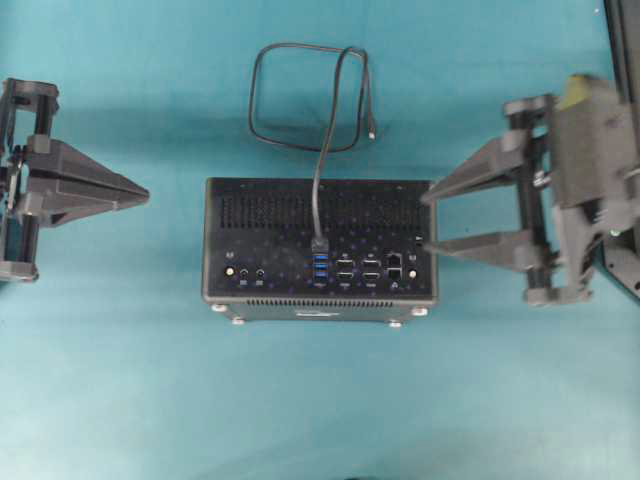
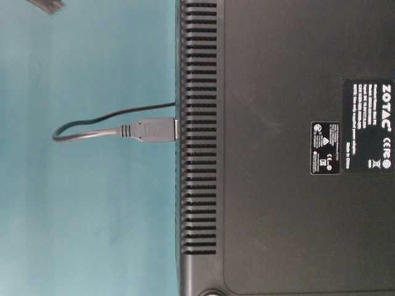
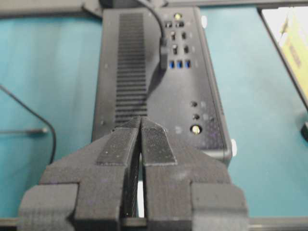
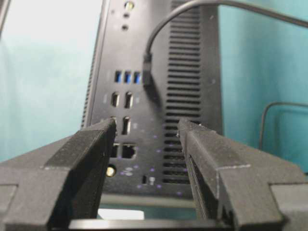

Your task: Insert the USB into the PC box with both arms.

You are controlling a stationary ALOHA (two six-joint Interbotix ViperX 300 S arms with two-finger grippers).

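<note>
The PC box [image 1: 320, 205] lies in the middle of the teal table with its port face up. The USB plug [image 1: 319, 246] sits in the top of the stacked blue ports [image 1: 320, 266], and its cable runs back to a rounded loop [image 1: 305, 95]. My left gripper [image 1: 146, 192] is shut and empty, well left of the box. My right gripper [image 1: 428, 221] is open and empty, its tips at the box's right edge. In the table-level view the plug [image 2: 154, 129] meets the box's face [image 2: 284, 185]. The left wrist view shows the shut gripper [image 3: 140, 120] before the box [image 3: 159, 91].
The cable's free metal tip [image 1: 372, 133] lies on the table behind the box. A dark frame [image 1: 625, 60] stands at the far right edge. In the right wrist view the open gripper [image 4: 147, 126] frames the box [image 4: 159, 62] and plug [image 4: 147, 75].
</note>
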